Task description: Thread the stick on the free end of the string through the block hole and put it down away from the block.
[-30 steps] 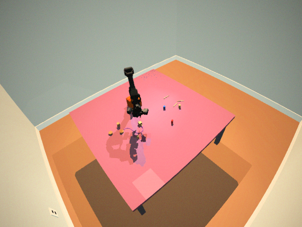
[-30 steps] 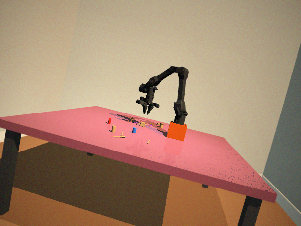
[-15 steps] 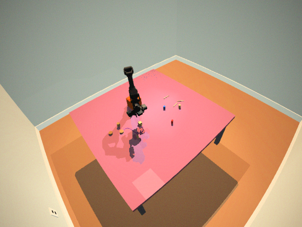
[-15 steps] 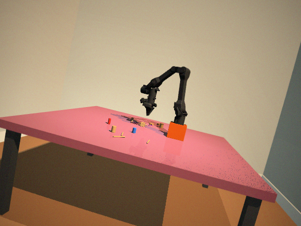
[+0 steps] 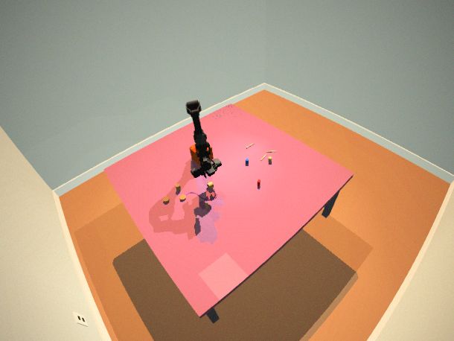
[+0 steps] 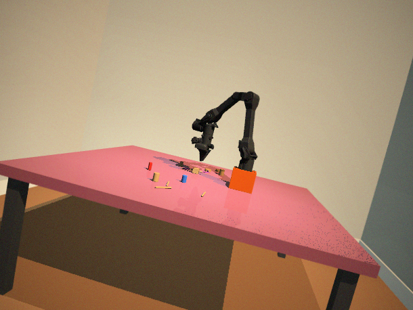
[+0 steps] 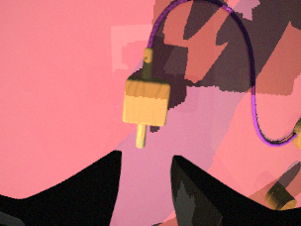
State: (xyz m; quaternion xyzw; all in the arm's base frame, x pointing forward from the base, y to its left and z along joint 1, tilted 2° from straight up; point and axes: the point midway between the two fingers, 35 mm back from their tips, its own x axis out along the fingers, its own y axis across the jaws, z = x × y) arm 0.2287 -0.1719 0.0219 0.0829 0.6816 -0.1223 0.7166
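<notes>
The wooden block (image 5: 210, 185) (image 6: 196, 170) (image 7: 146, 106) stands on the pink table (image 5: 298, 164). The stick (image 7: 141, 136) sits in its hole: in the wrist view a bare end shows on the side towards my fingers, and the string end shows on the far side. The purple string (image 7: 252, 74) runs from that far end in a wide curve to the round wooden button (image 5: 182, 197) (image 7: 298, 135), cut off at the right edge. My gripper (image 5: 205, 176) (image 6: 202, 160) (image 7: 147, 161) is partly open and empty. It hangs above the table near the bare stick end, not touching it.
Near the button are a short wooden cylinder (image 5: 178, 187) (image 6: 222, 172) (image 7: 280, 197) and a disc (image 5: 166, 200). Farther off are a blue cylinder (image 5: 247, 162) (image 6: 184, 179), a red one (image 5: 259, 183) (image 6: 150, 166), a tan one (image 5: 270, 160) (image 6: 156, 176) and three loose sticks.
</notes>
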